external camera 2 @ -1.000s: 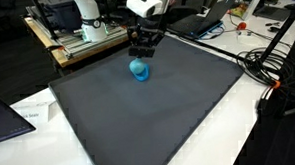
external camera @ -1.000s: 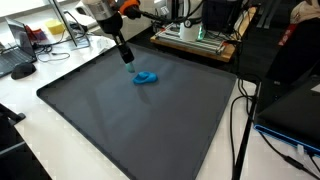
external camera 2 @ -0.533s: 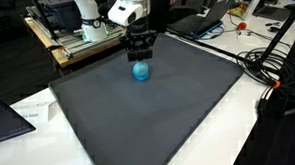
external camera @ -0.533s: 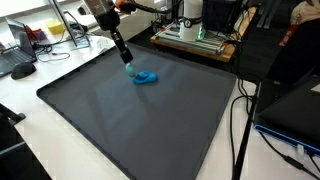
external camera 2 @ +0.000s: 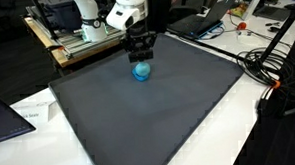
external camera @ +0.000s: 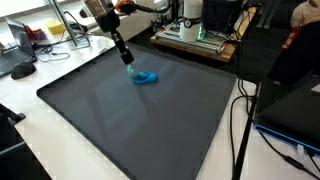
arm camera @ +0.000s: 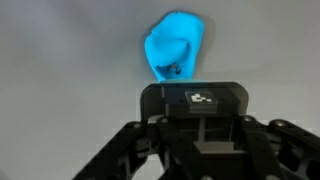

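A crumpled bright blue soft object [external camera: 146, 77] lies near the far side of a large dark grey mat [external camera: 140, 125]. It also shows in the other exterior view [external camera 2: 141, 72] and in the wrist view [arm camera: 175, 48]. My gripper [external camera: 127, 62] points down at the object's end nearest the arm. In an exterior view it hangs just above the object [external camera 2: 140, 56]. In the wrist view my jaws [arm camera: 195, 97] look partly closed, with the blue object just beyond their tips. A pale teal rounded object is held between the jaws.
The mat [external camera 2: 159, 117] covers most of the white table. A rack of electronics [external camera: 195, 35] stands behind the mat. Black cables [external camera: 245, 115] hang off one table edge. A keyboard [external camera: 20, 68] and papers [external camera 2: 29, 116] lie beside the mat.
The arm's wrist has swung sideways a little over the blue object. The gripper tip stays at the object, which has not visibly moved.
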Robot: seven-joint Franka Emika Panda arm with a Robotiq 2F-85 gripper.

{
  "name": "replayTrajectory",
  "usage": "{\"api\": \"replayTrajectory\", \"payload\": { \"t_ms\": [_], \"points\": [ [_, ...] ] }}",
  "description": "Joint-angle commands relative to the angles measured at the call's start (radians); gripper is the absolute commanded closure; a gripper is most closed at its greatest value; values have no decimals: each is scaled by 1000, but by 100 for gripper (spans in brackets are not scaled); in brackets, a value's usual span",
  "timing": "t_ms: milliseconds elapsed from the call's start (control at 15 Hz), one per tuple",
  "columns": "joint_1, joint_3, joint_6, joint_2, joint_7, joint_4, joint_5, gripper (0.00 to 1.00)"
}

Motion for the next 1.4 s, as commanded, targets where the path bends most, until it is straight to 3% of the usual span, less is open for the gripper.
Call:
{"api": "replayTrajectory", "payload": {
  "t_ms": [0, 733, 1333],
  "points": [
    [2, -5, 2, 8, -11, 9, 13, 78],
    [-99, -4, 23, 25, -206, 5, 243, 78],
    [-187, -1, -29, 94, -368, 44, 437, 78]
  ]
}}
